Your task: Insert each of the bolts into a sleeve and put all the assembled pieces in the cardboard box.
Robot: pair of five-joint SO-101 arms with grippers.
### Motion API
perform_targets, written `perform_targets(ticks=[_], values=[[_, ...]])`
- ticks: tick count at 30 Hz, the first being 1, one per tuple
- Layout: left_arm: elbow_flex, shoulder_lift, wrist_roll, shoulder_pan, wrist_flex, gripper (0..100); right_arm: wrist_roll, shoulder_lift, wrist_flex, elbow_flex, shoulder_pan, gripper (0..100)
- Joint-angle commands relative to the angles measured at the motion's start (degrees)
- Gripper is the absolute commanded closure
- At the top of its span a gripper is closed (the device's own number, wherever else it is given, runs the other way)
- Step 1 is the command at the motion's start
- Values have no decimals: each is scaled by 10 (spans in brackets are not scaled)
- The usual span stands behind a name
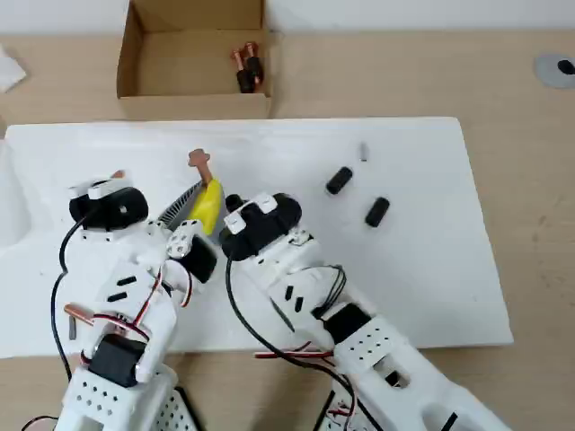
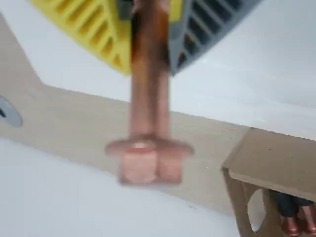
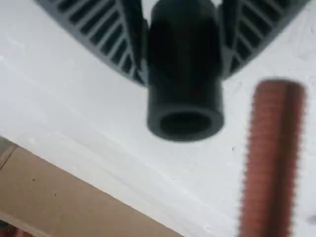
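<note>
Copper bolt (image 2: 149, 118) in left end effector (image 2: 150, 61), sleeve (image 3: 185, 111) in right end effector (image 3: 184, 64)

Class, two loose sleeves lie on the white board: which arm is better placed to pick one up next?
Right, probably: both loose sleeves lie on its side of the white board, farther from the left gripper, which holds a bolt. The right gripper holds a sleeve and must free it first.

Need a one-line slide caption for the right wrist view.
Right gripper holding a black sleeve, open end showing, beside the threaded end of a copper bolt, over the white board.
</note>
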Motion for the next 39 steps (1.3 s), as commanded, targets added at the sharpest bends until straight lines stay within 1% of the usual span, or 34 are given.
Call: perform_targets(ticks=[1, 5, 9, 14, 19, 28, 31, 33, 37, 39], values=[[-5, -8, 6, 8, -2, 996, -27, -15, 0, -36, -7, 989], [-4, -8, 4, 7, -2, 995, -64, -15, 69, -76, -7, 989], [-4, -8, 4, 7, -22, 995, -76, -15, 115, -101, -7, 989], [-4, -6, 1, 6, -52, 996, -76, -15, 120, -102, -7, 989], [-4, -7, -36, 6, -55, 996, -76, -15, 120, -102, -7, 989], [18, -8, -53, 6, -55, 995, -76, -15, 120, -103, -7, 989], [21, -8, -53, 6, -61, 995, -75, -15, 120, -102, -20, 989], [22, -8, -53, 3, -86, 995, -76, -15, 120, -102, -30, 989], [40, -8, -52, -30, -150, 995, -76, -15, 120, -104, -38, 989], [47, -8, -52, -38, -154, 995, -76, -15, 120, -104, -38, 989]])
